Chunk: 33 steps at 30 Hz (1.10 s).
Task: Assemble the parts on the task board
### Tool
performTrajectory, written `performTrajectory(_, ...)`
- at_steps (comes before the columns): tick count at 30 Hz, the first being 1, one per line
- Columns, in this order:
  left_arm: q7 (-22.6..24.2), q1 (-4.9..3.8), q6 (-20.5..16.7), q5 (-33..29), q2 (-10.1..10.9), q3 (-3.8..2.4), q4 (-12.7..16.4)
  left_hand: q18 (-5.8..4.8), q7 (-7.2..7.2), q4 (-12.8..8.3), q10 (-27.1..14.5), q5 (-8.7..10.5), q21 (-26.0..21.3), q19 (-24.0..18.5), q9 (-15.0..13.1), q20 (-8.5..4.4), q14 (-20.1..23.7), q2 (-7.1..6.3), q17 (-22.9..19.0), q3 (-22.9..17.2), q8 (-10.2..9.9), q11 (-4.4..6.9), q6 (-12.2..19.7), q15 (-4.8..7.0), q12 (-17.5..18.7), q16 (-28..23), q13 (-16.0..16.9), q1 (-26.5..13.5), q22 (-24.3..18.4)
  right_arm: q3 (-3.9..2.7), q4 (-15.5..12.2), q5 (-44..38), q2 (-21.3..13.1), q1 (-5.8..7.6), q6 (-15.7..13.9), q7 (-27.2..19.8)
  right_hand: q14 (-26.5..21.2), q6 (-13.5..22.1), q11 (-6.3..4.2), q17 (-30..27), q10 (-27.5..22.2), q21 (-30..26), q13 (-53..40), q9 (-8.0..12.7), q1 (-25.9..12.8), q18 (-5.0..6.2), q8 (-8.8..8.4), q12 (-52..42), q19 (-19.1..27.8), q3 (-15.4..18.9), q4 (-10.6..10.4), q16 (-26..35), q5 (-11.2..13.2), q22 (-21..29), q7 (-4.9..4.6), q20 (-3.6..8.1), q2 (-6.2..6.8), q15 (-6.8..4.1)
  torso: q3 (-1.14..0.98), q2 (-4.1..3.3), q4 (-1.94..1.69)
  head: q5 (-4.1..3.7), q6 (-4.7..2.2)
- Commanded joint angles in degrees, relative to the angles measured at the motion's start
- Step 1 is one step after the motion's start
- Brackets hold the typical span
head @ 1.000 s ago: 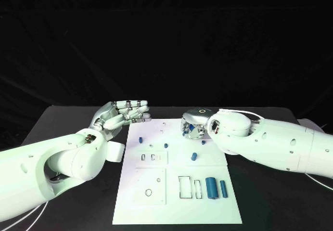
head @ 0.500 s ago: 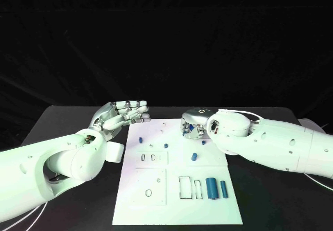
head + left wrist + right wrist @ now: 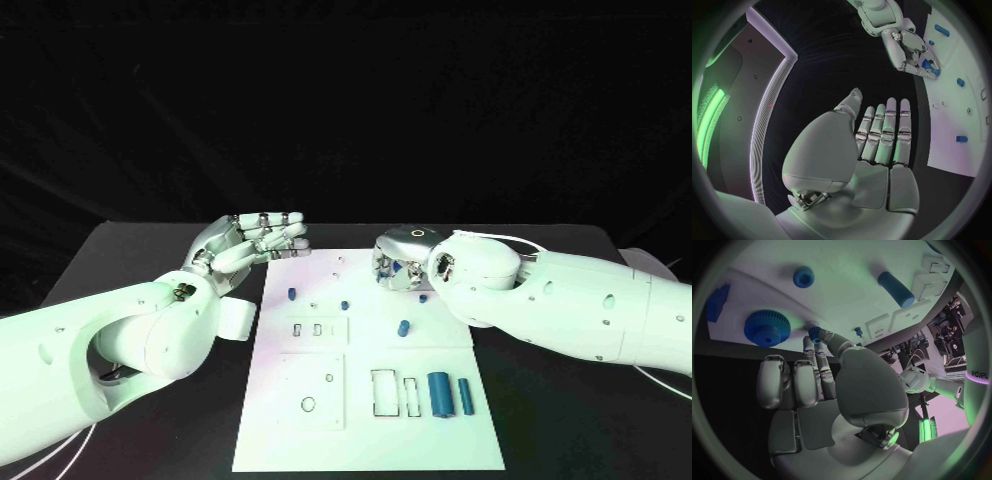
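The task board (image 3: pixel 368 390) is white, on a black table (image 3: pixel 144 260). The parts are blue: a gear (image 3: pixel 767 327), a small peg (image 3: pixel 404 325) and a darker teal cylinder (image 3: pixel 440 391). Both hands are silver.

Both arms are reaching in over the far part of the counter, left hand bare, right hand pinching a small blue piece.

The left arm is coming in from the near left corner, and its left hand (image 3: pixel 254 240) is hovering just off the task board's (image 3: pixel 368 420) far left corner with the palm turned sideways, fingers (image 3: pixel 887 131) lying straight and side by side, thumb apart, nothing in it. The right arm is crossing from the right edge; its right hand (image 3: pixel 402 260) is pointing down over the board's far right part, thumb and a fingertip (image 3: pixel 812 336) closing on a small blue part (image 3: pixel 815 333), two other fingers curled in toward the palm.
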<state>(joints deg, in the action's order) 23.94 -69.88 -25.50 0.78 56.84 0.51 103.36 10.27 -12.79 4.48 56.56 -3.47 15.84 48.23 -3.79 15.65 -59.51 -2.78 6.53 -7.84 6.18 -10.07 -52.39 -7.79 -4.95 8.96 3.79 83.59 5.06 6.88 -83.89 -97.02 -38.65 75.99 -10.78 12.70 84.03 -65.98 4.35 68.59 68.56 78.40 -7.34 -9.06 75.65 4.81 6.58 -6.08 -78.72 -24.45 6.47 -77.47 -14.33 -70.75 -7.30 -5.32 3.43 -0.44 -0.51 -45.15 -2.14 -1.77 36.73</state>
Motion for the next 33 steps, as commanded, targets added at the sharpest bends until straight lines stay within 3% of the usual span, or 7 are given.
performTrajectory(1, 0.1, -0.10, 0.8, -0.6, 0.0, -0.05, -0.1, 0.27, -0.42, 0.0, -0.2, -0.07, -0.3, 0.0, 0.1, 0.12, 0.0, 0.46, 0.1, 0.5, -0.4, -0.47, -0.1, -0.30, 0.3, -0.4, -0.1, -0.3, -0.1, -0.18, -0.6, -1.9, 0.0, 0.12, -4.6, 1.0, 2.2, -0.2, -0.55, 0.0, 1.1, 0.3, -0.5, -0.1, -0.2, -0.85, 0.32, 0.0, -0.3, -0.4, -0.2, -0.3, -0.3, -0.2, -0.16, -0.08, 0.61, -0.26, 0.06, -0.04, -0.13, 0.05, -0.28)
performTrajectory(8, 0.2, -0.10, 0.9, -0.8, 0.0, -0.04, -0.3, 0.26, -0.43, 0.0, -0.2, -0.07, -0.3, 0.0, 0.1, 0.13, 0.1, 0.47, 0.1, 0.5, -0.4, -0.48, 0.0, -0.32, 0.4, -0.5, -0.1, -0.3, -0.1, -0.32, 1.6, -2.7, 2.2, 0.42, -9.8, 0.3, 2.3, -0.4, -0.66, 0.4, 1.5, 0.9, -0.5, -0.4, -0.3, -1.01, 0.46, -0.1, -0.7, -0.6, -0.2, -0.6, -0.6, -1.1, -0.05, -0.06, 0.97, -0.31, -0.01, -0.21, -0.19, 0.22, -0.72)
performTrajectory(13, 0.2, -0.10, 0.9, -0.8, -0.1, -0.05, -0.2, 0.26, -0.45, 0.0, -0.2, -0.07, -0.3, -0.1, 0.0, 0.15, 0.1, 0.51, 0.1, 0.5, -0.4, -0.50, -0.1, -0.34, 0.4, -0.6, -0.1, -0.2, -0.2, -0.34, 3.9, -2.3, 4.4, 0.53, -11.7, -1.3, 2.4, -0.4, -0.72, 0.6, 1.7, 1.4, -0.6, -0.5, -0.5, -1.15, 0.52, -0.1, -1.1, -0.7, -0.3, -0.7, -0.6, -1.9, 0.00, -0.05, 1.11, -0.36, 0.05, -0.31, -0.18, 0.09, -1.21)
performTrajectory(23, 0.2, -0.10, 0.8, -0.9, -0.2, -0.05, -0.2, 0.25, -0.51, -0.1, -0.3, -0.07, -0.4, -0.2, 0.0, 0.18, 0.2, 0.55, 0.1, 0.5, -0.5, -0.55, 0.0, -0.40, 0.5, -0.7, -0.1, -0.2, -0.2, -0.35, 7.9, -1.5, 8.2, 0.54, -11.3, -2.9, 2.3, -0.4, -0.74, 0.4, 1.8, 1.4, -0.6, -0.6, -0.8, -1.11, 0.54, -0.1, -1.0, -0.7, -0.5, -0.7, -0.5, -1.8, 0.05, -0.04, 1.22, -0.38, -0.01, -0.41, -0.36, 0.26, -1.26)
performTrajectory(33, 0.2, -0.15, 0.7, -0.9, -0.3, -0.08, -0.1, 0.25, -0.55, -0.1, -0.4, -0.07, -0.5, -0.2, 0.0, 0.21, 0.3, 0.56, 0.1, 0.6, -0.6, -0.59, 0.0, -0.43, 0.6, -0.8, -0.1, -0.2, -0.3, -0.34, 9.8, -1.3, 10.1, 0.38, -10.7, -3.5, 2.3, -0.4, -0.74, 0.4, 1.7, 1.3, -0.6, -0.7, -0.9, -1.10, 0.53, -0.1, -1.0, -0.7, -0.5, -0.7, -0.5, -1.8, 0.05, -0.04, 1.28, -0.38, 0.04, -0.58, -0.56, 0.51, -1.11)
